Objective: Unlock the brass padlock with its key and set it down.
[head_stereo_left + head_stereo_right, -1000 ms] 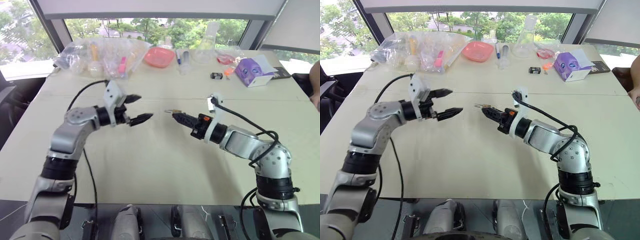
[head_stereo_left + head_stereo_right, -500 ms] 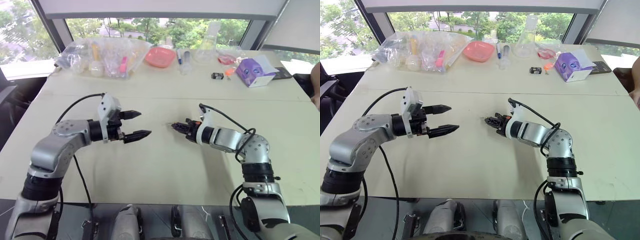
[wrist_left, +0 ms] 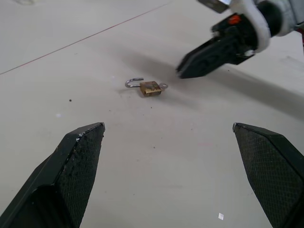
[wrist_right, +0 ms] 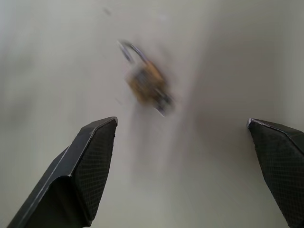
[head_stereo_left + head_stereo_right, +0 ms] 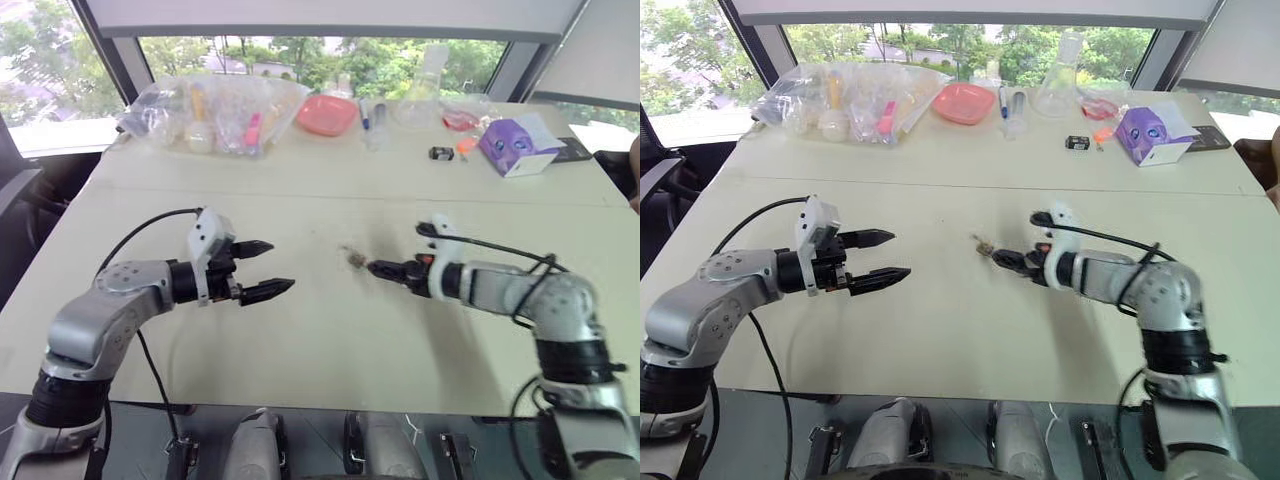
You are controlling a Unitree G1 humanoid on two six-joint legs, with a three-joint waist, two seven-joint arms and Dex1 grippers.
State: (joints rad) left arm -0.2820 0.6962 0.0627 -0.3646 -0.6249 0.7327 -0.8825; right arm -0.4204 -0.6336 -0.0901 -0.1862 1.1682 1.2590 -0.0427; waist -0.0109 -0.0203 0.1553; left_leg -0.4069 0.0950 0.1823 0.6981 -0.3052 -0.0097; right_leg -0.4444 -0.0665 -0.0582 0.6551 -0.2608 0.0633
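Lying loose on table [image 5: 300, 340], brass padlock [image 3: 150, 88], shackle sprung per L wrist; both grippers' jaws spread.

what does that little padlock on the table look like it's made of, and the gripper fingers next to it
Padlock: yellowish body with a dull metallic sheen, likely brass; thin silver hook, probably steel. Left gripper fingers: matte black with a fine cross-hatched texture, probably rubber or plastic.

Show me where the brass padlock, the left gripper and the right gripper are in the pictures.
brass padlock [image 3: 150, 88], left wrist view, on its brass body.
left gripper [image 5: 268, 269], left eye view, midway between its open fingertips.
right gripper [image 3: 183, 70], left wrist view, at its black fingertips.
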